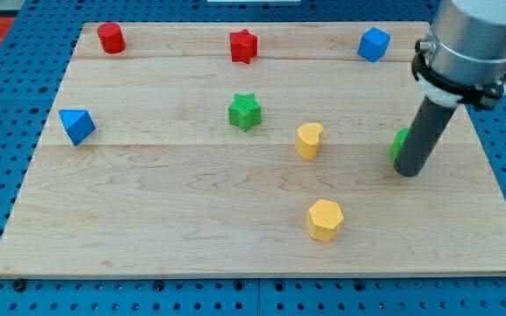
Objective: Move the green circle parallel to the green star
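The green circle (pixel 399 143) sits at the view's right and is mostly hidden behind my rod; only its left edge shows. My tip (pixel 408 172) rests on the board right at the circle's lower right side, touching or nearly touching it. The green star (pixel 245 111) lies near the board's middle, well to the left of the circle and slightly higher in the view.
A yellow heart-like block (pixel 308 140) lies between star and circle. A yellow hexagon (pixel 325 219) sits lower down. A red cylinder (pixel 111 38), a red star (pixel 243 46) and a blue block (pixel 373 44) line the top. A blue triangle (pixel 77 125) is at the left.
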